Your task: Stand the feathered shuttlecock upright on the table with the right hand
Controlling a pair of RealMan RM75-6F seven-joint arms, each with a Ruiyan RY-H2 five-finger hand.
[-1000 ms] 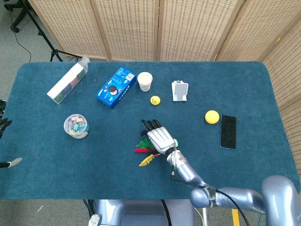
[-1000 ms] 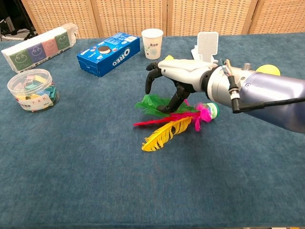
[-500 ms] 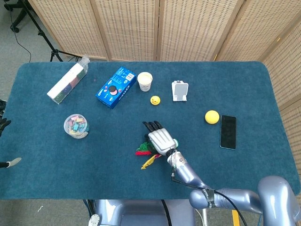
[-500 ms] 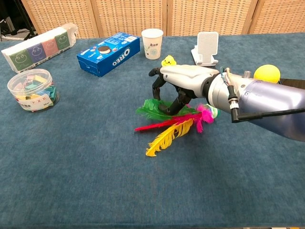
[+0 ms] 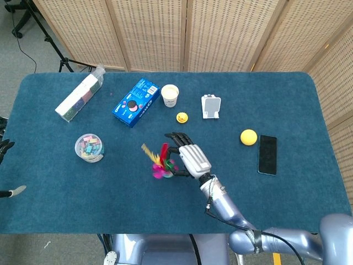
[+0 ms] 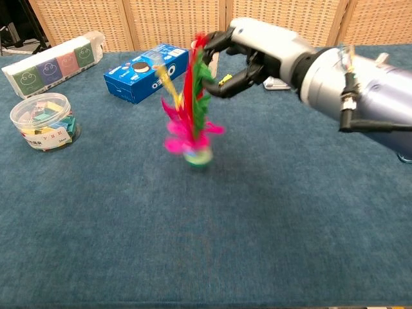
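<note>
1. Right in front of the chest camera: the feathered shuttlecock (image 6: 190, 109) hangs feathers-up, its green base (image 6: 197, 156) down close to the table (image 6: 96, 244). Motion blur makes it hard to say whether the base touches the cloth or floats just above it. If it is off the cloth when let go, it drops, bounces and topples.

2. Well above that base: the right hand (image 6: 257, 48) grasps the tops of the feathers between thumb and fingertips, the rest of the fingers curled around them. The feathers are soft and springy, so a hold this far from the base gives poor control. I'd judge swing to be the main risk; a swinging base will not settle flat.

3. From the head view the shuttlecock (image 5: 159, 162) looks tilted away from the right hand (image 5: 192, 160). Opening the fingers on a lean would tip it over.

4. A finger catching a feather during release could drag it down with the retreating hand.

5. Behind the shuttlecock: the blue cookie box (image 6: 147, 72) and paper cup (image 5: 170, 95) sit well apart from it, so a fall should not reach them.

6. The left hand is at the left edge of the head view.
</note>
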